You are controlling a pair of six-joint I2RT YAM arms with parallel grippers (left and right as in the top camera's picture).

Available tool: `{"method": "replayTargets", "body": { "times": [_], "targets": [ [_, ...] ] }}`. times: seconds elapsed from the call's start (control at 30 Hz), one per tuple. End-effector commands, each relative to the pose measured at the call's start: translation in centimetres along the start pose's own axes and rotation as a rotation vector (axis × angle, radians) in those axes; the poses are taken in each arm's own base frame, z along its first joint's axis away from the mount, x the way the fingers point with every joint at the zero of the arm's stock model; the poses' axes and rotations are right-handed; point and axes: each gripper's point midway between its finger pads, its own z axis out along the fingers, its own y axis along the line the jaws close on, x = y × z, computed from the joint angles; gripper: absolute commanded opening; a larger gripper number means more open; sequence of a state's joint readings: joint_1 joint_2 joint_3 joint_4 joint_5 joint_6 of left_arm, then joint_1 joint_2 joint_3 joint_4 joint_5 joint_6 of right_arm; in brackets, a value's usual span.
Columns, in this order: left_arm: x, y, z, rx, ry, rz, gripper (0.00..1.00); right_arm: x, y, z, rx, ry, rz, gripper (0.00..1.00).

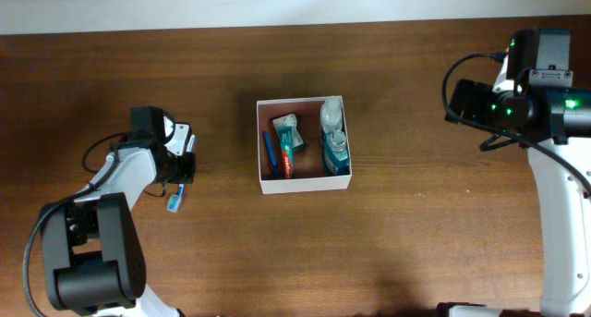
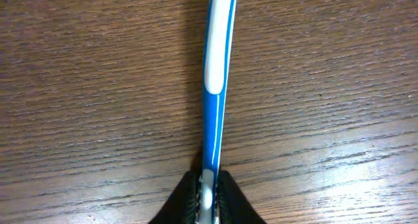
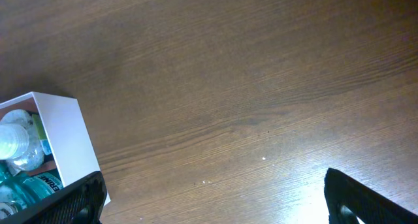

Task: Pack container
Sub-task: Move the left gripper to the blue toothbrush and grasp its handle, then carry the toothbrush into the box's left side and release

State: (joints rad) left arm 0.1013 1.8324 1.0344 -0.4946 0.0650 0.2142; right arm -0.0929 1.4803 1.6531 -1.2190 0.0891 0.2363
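Shallow square white-walled container (image 1: 305, 183) sits in the middle of the dark brown wooden tabletop (image 1: 416, 243). Inside I see a red-and-white toothpaste tube (image 1: 288, 140), a slim blue item (image 1: 270, 151), a clear bottle (image 1: 331, 114) and a teal-blue bottle (image 1: 336, 153). Well off to one side, my left hand (image 1: 187, 165) is clenched on the handle of a blue-and-white plastic toothbrush (image 2: 214, 67). My right hand (image 3: 212, 201) hovers on the other side, released, fingers wide apart.

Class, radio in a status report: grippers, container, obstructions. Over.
Left gripper shut on toothbrush. Right gripper open, empty. Container part-filled, toothbrush to its left, nothing between.
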Motion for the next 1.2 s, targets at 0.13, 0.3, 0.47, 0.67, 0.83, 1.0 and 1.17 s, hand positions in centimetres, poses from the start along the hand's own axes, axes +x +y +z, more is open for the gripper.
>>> {"method": "replayTargets", "body": {
  "times": [0.13, 0.3, 0.47, 0.67, 0.83, 1.0, 1.17],
  "targets": [
    [0.8, 0.0, 0.0, 0.0, 0.011, -0.013, 0.01, -0.3, -0.2, -0.1, 0.006, -0.01, 0.01, 0.98],
    [0.1, 0.1, -0.3, -0.004, -0.008, -0.075, 0.01, -0.3, -0.2, -0.1, 0.006, -0.01, 0.01, 0.98],
    [-1.8, -0.2, -2.3, -0.004, -0.064, -0.114, 0.01, -0.3, -0.2, -0.1, 0.006, -0.01, 0.01, 0.98],
    [-5.7, -2.7, -7.0, 0.039, -0.204, -0.181, 0.01, -0.3, -0.2, -0.1, 0.006, -0.01, 0.01, 0.98],
    [-8.8, -7.3, -12.1, 0.127, -0.338, -0.154, 0.01, -0.3, -0.2, -0.1, 0.006, -0.01, 0.01, 0.98],
    [-11.3, -13.5, -17.4, 0.202, -0.465, -0.081, 0.01, -0.3, -0.2, -0.1, 0.006, -0.01, 0.01, 0.98],
    [-12.0, -17.1, -18.5, 0.208, -0.503, -0.194, 0.01, -0.3, -0.2, -0.1, 0.006, -0.01, 0.01, 0.98]
  ]
}}
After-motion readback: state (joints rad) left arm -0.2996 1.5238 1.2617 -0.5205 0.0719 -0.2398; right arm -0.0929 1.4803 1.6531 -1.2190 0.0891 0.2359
